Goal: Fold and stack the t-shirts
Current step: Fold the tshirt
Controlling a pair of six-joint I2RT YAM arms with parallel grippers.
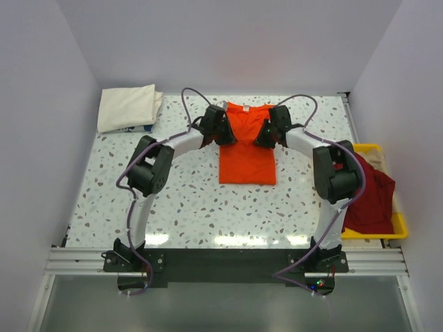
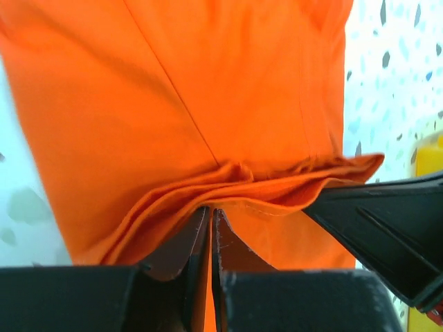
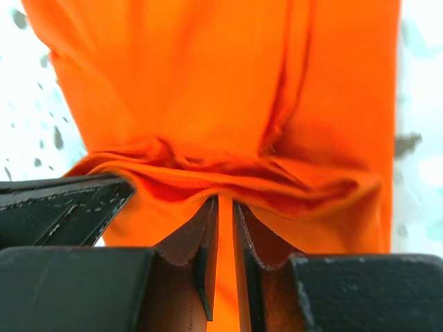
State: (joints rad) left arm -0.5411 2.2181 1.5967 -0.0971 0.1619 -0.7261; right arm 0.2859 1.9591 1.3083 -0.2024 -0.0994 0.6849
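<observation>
Left tool [image 2: 211, 211], right tool [image 3: 225, 202] pinch orange shirt [image 1: 247, 158]; tray [image 1: 401, 225] holds maroon shirt [image 1: 374, 197].

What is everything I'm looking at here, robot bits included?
orange t-shirt: one, bright orange, folded narrow, far middle of table
cream t-shirt: one, cream, folded, far left corner
dark red t-shirt: one, dark red, heaped over the tray
yellow tray: one, yellow, table's right side
table: one, white with speckles
left gripper: one, black, pinching the orange t-shirt
right gripper: one, black, pinching the orange t-shirt
</observation>
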